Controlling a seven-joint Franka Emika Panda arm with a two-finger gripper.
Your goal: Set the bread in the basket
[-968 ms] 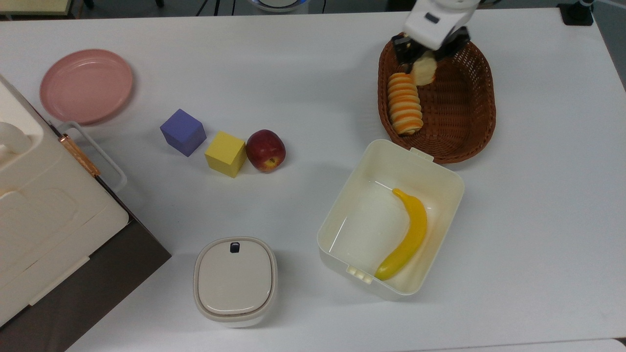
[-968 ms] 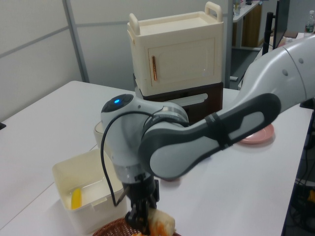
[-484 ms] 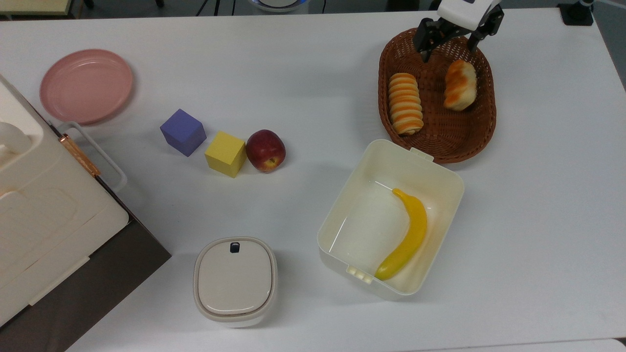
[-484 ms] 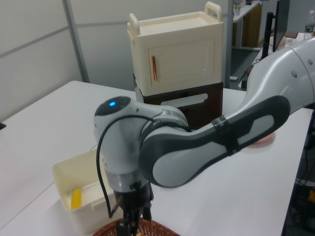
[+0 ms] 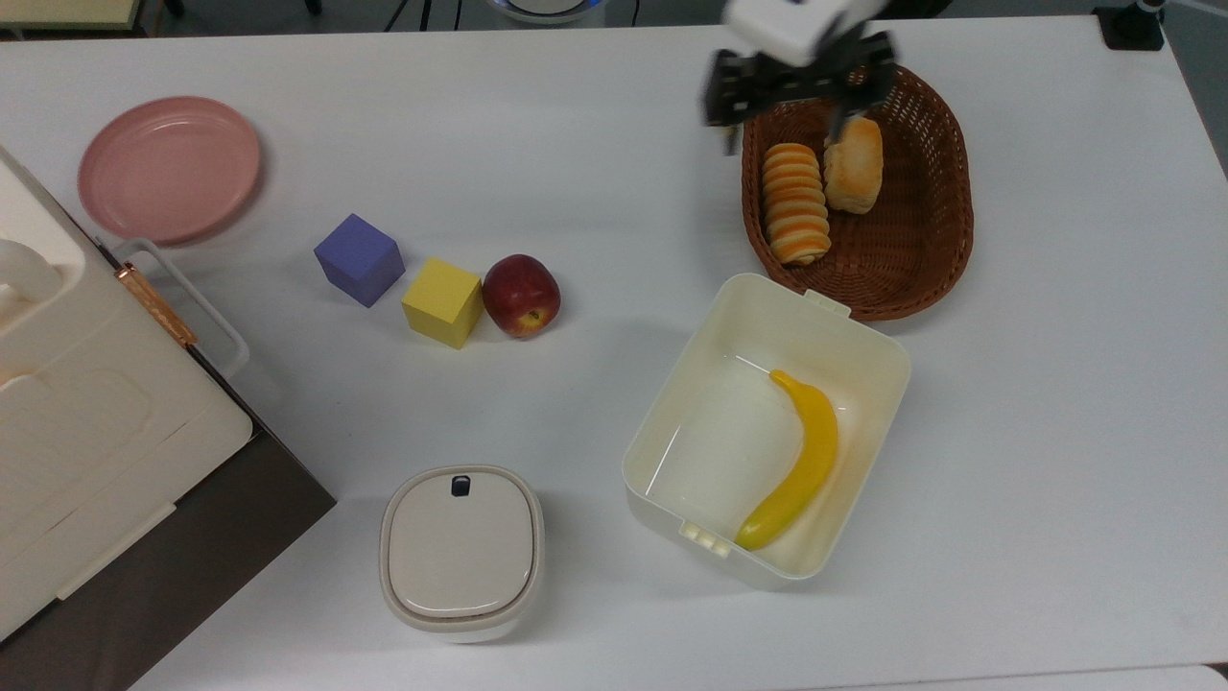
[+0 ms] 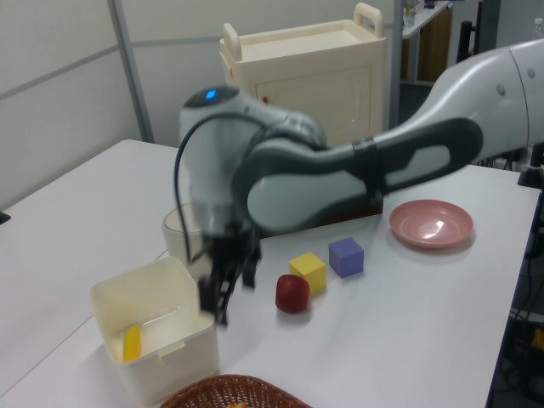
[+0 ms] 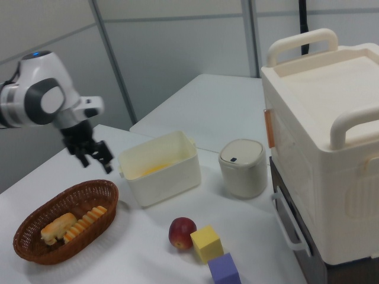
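Bread (image 5: pixel 853 177) in basket (image 5: pixel 935 221), below hand (image 5: pixel 785 120)

Bread and roll in the basket

The bread (image 5: pixel 853 176) lies in the basket (image 5: pixel 926 240), just right of the roll (image 5: pixel 794 202) (top view); the box (image 5: pixel 868 355) with a banana (image 5: pixel 796 467) sits below.

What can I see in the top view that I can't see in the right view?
Top view's extra: the pink plate, at the top view's left. Right view's extra: the grey wall behind the table. Both share the basket with the bread and the striped roll lying inside it, the apple, and the open gripper near the basket.
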